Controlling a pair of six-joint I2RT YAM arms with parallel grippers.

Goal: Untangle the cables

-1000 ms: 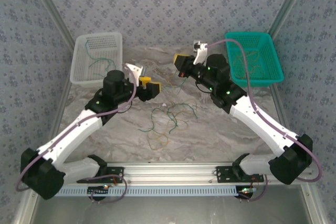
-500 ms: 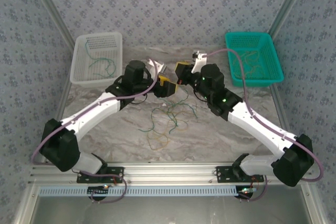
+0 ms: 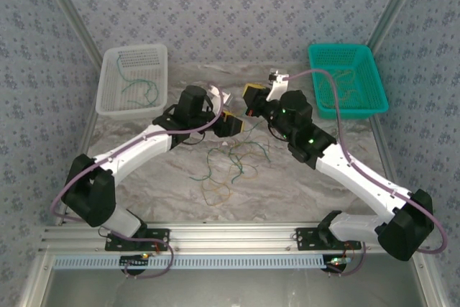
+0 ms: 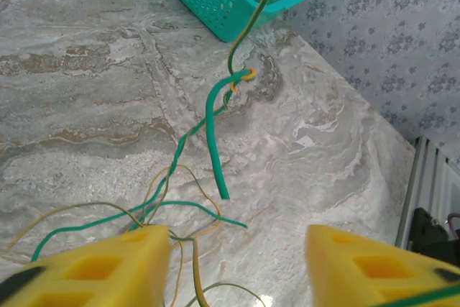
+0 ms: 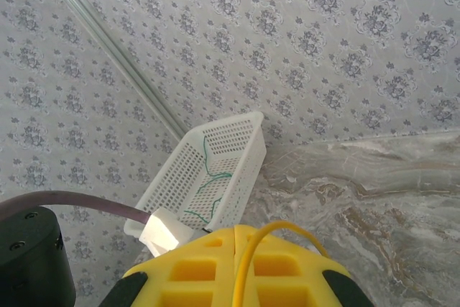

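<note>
A tangle of thin green and yellow cables (image 3: 236, 157) lies mid-table, with a yellow loop (image 3: 215, 192) nearer the front. My right gripper (image 3: 251, 98) hangs above the tangle's far side. In the right wrist view the right gripper (image 5: 235, 231) is shut on a yellow cable (image 5: 287, 231) that arcs out of its tips. That strand runs down past a hanging green cable (image 4: 214, 134), and the two are twisted together. My left gripper (image 3: 231, 121) sits just left of the right one. Seen from its wrist, the left gripper (image 4: 237, 264) stands open over the strands, a green one across its right finger.
A white basket (image 3: 115, 98) at the back left holds green cables (image 3: 140, 85). A teal basket (image 3: 379, 84) at the back right holds several thin cables (image 3: 348, 91). Both arms cross the table's sides; patterned walls close in the back and sides.
The left arm has swung right and forward until its gripper is next to the right one, and its jaws have narrowed. The right gripper has shifted slightly, still holding the yellow cable.
</note>
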